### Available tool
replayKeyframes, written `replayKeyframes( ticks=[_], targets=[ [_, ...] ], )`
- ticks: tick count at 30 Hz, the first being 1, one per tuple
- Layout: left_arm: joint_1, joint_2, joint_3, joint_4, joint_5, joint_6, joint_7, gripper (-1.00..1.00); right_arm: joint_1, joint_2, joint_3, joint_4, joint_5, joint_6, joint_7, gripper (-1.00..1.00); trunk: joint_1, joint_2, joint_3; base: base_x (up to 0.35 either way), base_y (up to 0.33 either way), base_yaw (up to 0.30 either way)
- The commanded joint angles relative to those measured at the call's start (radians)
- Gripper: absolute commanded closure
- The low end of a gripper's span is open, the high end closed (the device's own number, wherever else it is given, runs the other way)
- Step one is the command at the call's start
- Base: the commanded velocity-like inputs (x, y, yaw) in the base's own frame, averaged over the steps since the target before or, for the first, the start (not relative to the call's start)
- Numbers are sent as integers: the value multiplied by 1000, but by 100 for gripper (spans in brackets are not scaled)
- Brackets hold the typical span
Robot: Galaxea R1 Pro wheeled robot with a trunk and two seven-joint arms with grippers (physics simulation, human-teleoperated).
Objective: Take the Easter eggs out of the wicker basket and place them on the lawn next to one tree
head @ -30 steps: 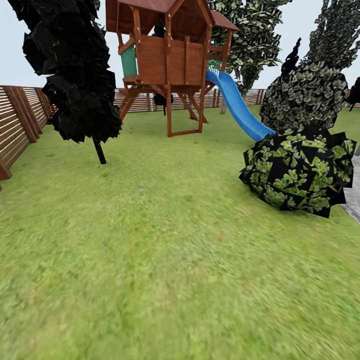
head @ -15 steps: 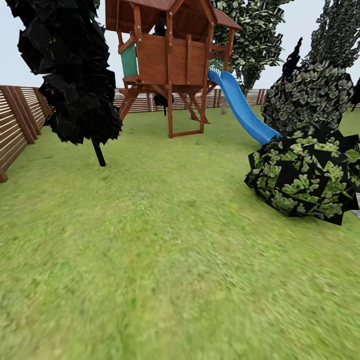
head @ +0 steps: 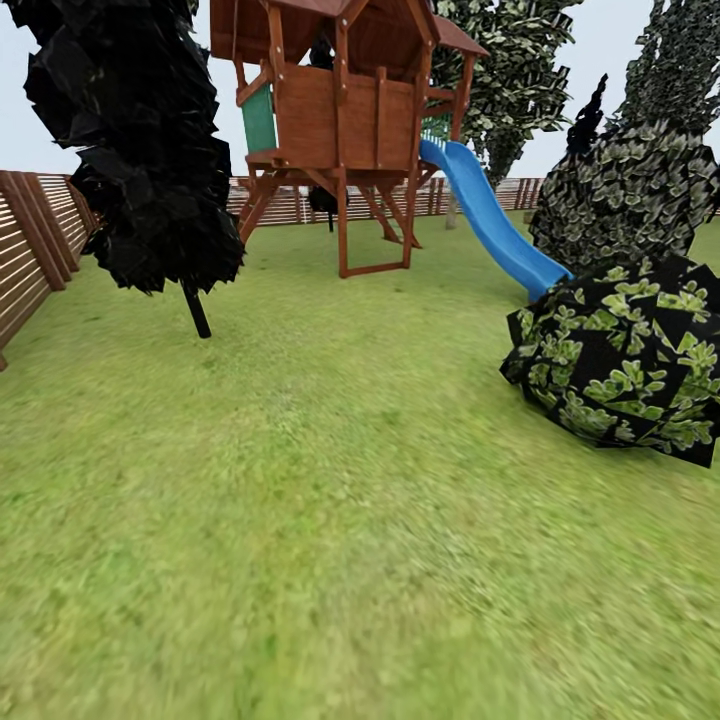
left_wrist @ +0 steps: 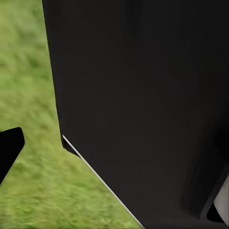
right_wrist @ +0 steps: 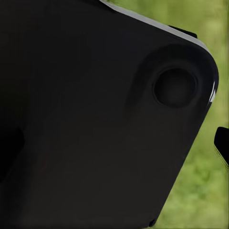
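The lawn (head: pixel 330 470) spreads as mottled green grass across the head view. A tree (head: pixel 510 80) with speckled green-and-white foliage rises behind the playhouse, and another tree (head: pixel 685 60) stands at the far right. The Easter eggs and the wicker basket are out of view. In the left wrist view a black fingertip (left_wrist: pixel 9 149) pokes in over grass beside a large black body panel (left_wrist: pixel 143 105). In the right wrist view a black fingertip (right_wrist: pixel 222 143) shows at the edge past another black panel (right_wrist: pixel 95 119). The jaws' spacing cannot be made out in either wrist view.
A wooden playhouse (head: pixel 340 120) on stilts with a blue slide (head: pixel 495 225) stands ahead. A black cypress-like tree (head: pixel 140 150) is at the left. Two dark leafy bushes (head: pixel 625 360) (head: pixel 625 195) crowd the right. A brown slatted fence (head: pixel 35 240) runs along the left and back.
The whole head view has shifted: playhouse, slide and bush sit slightly further right and lower, so the camera has moved. Nothing in the garden itself has moved.
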Motion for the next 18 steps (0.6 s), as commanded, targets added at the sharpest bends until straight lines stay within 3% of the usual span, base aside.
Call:
replayKeyframes(
  ticks=[1,18],
  targets=[
    [0,0,1,0,0,-1,-1,-100,-1,0,7,0,-1,-3,0,-100,1,0,-1,317,115,0],
    [0,0,1,0,0,-1,-1,-100,-1,-5,10,7,3,-2,0,-100,1,0,-1,317,113,0]
  ],
)
